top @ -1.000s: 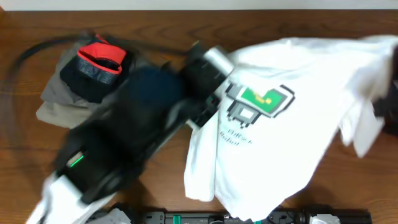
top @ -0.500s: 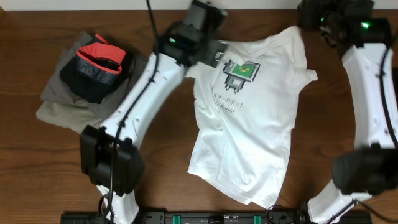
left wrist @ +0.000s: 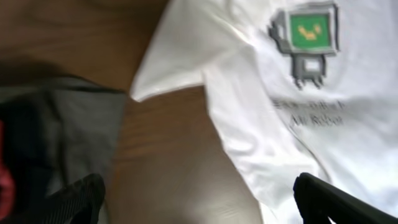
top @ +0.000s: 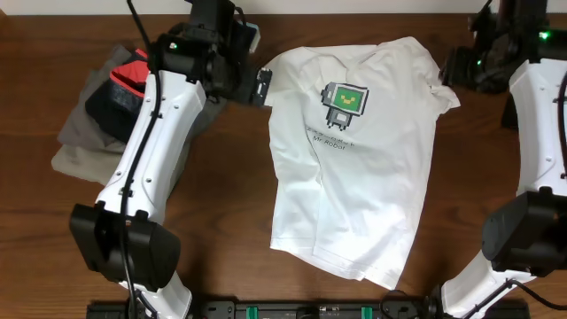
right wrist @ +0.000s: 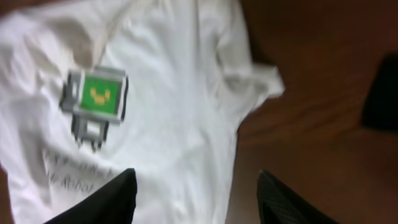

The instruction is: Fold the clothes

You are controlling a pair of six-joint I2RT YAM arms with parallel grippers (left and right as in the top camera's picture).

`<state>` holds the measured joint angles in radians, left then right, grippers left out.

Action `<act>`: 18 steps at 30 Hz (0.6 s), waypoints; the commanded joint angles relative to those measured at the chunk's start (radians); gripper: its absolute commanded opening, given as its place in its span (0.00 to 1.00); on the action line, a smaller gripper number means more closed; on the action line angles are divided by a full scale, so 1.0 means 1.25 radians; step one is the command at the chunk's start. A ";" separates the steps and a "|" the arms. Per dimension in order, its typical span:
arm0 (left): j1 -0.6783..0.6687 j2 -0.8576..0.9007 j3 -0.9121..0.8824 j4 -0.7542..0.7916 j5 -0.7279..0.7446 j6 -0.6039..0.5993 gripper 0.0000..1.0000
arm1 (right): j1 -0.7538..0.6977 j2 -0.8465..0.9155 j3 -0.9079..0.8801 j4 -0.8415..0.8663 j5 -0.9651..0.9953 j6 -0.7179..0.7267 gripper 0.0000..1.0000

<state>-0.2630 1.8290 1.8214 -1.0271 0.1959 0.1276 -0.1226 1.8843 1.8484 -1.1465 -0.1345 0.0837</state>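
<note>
The clothes, a white T-shirt (top: 354,177) with a green-and-black square print (top: 344,97), lie spread face up on the wooden table (top: 221,221), collar towards the far edge. My left gripper (top: 262,86) hovers by the shirt's left sleeve, jaws wide open and empty. In the left wrist view that sleeve (left wrist: 180,62) and the print (left wrist: 306,34) lie ahead of the left gripper (left wrist: 202,205). My right gripper (top: 449,66) stands open beside the right sleeve. Its wrist view has the shirt's right edge (right wrist: 205,124) below the spread right gripper (right wrist: 196,199).
A pile of other garments (top: 97,133) lies at the far left: grey fabric with a black and red item (top: 133,75) on top. Its grey cloth (left wrist: 62,137) fills the left of the left wrist view. A dark object (right wrist: 382,93) sits at the right.
The shirt has gone from swung and bunched to lying flat. Both grippers have opened and let go of its shoulders, the left drawing off to the left, the right also moving to the left.
</note>
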 commanded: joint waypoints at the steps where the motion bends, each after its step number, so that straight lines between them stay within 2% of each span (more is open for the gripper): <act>1: -0.010 0.002 -0.026 -0.032 0.046 -0.004 0.98 | 0.000 0.006 -0.070 -0.004 -0.010 0.008 0.59; 7: -0.027 0.002 -0.028 -0.082 0.046 -0.004 0.95 | -0.029 0.013 -0.236 0.055 -0.010 0.025 0.59; 10: -0.029 0.002 -0.028 -0.093 0.047 -0.005 0.92 | -0.038 0.013 -0.313 0.091 -0.010 0.052 0.56; 18: -0.045 0.002 -0.028 -0.142 0.047 -0.008 0.92 | -0.039 0.013 -0.465 0.200 -0.010 0.083 0.55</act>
<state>-0.3099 1.8290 1.7920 -1.1927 0.2413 0.1272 -0.1688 1.8919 1.3136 -0.9253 -0.1421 0.1593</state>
